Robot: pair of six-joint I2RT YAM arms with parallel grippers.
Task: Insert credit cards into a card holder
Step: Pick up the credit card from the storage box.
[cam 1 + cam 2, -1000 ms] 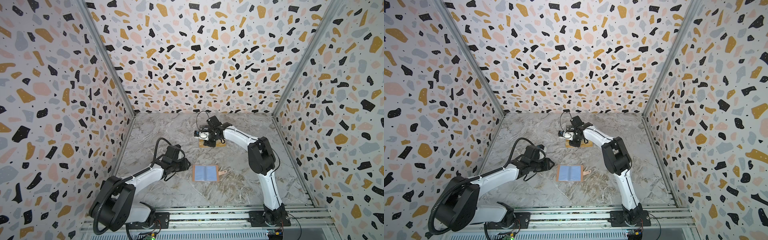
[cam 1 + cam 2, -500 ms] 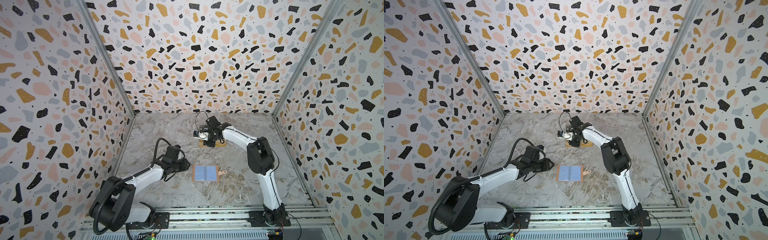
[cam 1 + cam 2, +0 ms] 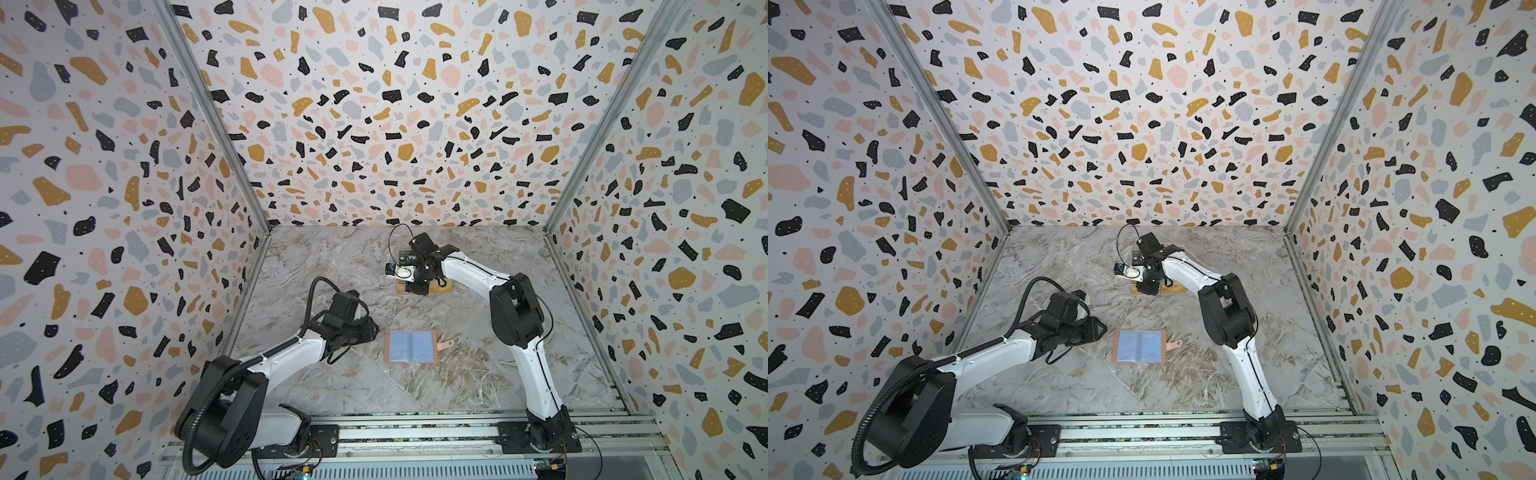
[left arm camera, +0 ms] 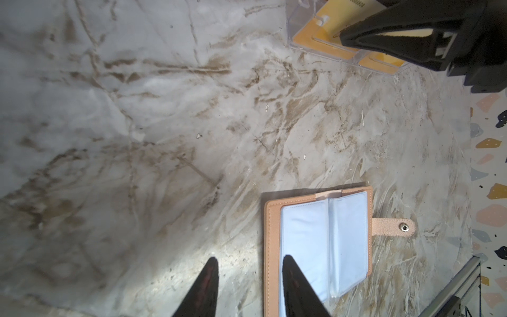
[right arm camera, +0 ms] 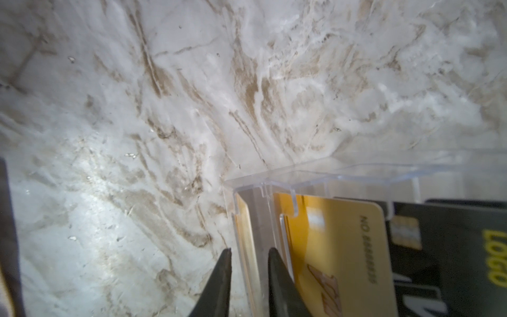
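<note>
Salmon-pink and lying open flat on the marble, the card holder (image 3: pixel 410 346) shows me its bluish sleeves. One end of it runs out of the left wrist view. My left gripper (image 4: pixel 248 260) hangs at the holder's edge opposite the strap tab (image 4: pixel 395 227). Its fingers are apart with nothing between them, and one tip is over the pink border.

Beyond the holder, toward the back wall, the clear stand (image 5: pixel 329 175) carries the credit cards (image 5: pixel 343 247). In both top views the right arm covers most of it, so I can't count the cards there. My right gripper (image 5: pixel 249 251) straddles the front gold card (image 5: pixel 244 233) and a clear wall of the stand, but I cannot tell whether it is pinching. Black cards (image 5: pixel 452 247) stand behind the gold ones, cropped by the frame edge, and the yellow print on one reads "LOGO".
</note>
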